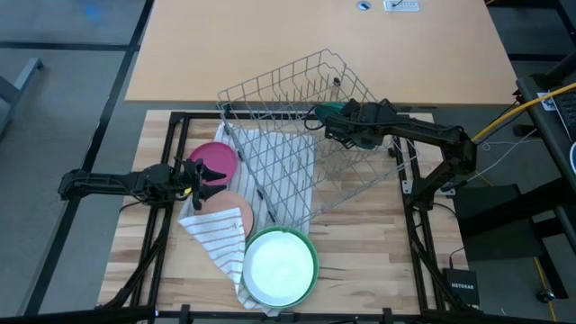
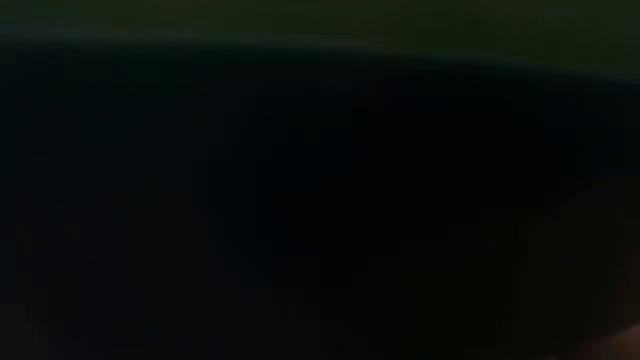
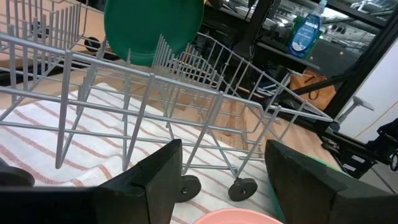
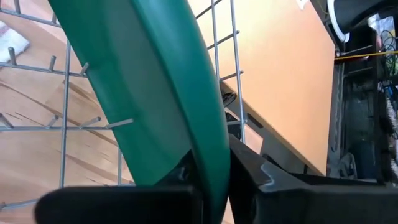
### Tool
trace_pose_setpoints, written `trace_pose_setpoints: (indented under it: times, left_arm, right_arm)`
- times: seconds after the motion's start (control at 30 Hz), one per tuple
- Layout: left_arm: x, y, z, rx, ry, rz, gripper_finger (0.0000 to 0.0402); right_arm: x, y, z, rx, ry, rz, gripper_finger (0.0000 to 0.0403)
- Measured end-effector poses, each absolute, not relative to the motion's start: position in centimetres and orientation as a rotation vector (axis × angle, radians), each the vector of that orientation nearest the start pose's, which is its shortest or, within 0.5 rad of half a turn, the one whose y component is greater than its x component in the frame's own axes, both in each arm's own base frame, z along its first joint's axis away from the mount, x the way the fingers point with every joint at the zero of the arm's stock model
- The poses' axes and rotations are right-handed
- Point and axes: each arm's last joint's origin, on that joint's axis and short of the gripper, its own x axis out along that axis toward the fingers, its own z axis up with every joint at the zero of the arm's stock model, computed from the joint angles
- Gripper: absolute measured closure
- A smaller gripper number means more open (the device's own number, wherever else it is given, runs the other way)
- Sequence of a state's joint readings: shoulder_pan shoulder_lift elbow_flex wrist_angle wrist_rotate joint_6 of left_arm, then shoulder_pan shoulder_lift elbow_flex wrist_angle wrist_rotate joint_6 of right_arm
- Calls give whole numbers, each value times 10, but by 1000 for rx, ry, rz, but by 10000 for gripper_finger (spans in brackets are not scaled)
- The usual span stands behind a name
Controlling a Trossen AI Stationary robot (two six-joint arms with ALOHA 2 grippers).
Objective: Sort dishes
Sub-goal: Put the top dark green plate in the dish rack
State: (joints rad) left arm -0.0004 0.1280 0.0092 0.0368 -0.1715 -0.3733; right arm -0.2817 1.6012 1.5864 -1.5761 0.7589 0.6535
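High view: we log the right gripper (image 1: 335,123) over the wire rack (image 1: 301,117), pinching 1 dark green plate (image 1: 322,111); the left gripper (image 1: 209,180), fingers spread, sits between the magenta plate (image 1: 214,157) and the peach-pink plate (image 1: 227,211) on the striped cloth (image 1: 216,236); 1 light green bowl (image 1: 280,265) lies nearer the front. Low view: dark, nothing legible. Left wrist view: the green plate is held up over the rack. Right wrist view: the fingers (image 4: 186,177) clamp the plate's rim.
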Motion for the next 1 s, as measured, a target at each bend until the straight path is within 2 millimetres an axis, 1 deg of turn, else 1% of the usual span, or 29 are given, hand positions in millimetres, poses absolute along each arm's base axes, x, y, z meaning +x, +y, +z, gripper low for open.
trace_pose_setpoints:
  times: [0.13, 0.57, 0.73, 0.9, 1.0]
  left_arm:
    - [104, 5, 160, -362, 49, 184, 183]
    - [104, 5, 160, -362, 49, 184, 183]
    - [104, 5, 160, -351, 50, 184, 183]
    - [104, 5, 160, -351, 50, 184, 183]
    - [105, 5, 160, -351, 50, 184, 183]
  right_arm:
    - [256, -95, 335, 102, 1240, -1274, 374]
    - [254, -94, 338, 129, 1226, -1262, 371]
    - [255, -93, 350, 159, 1219, -1205, 371]
    - [256, -93, 368, 188, 1132, -1206, 370]
    - [255, -93, 371, 187, 1119, -1206, 370]
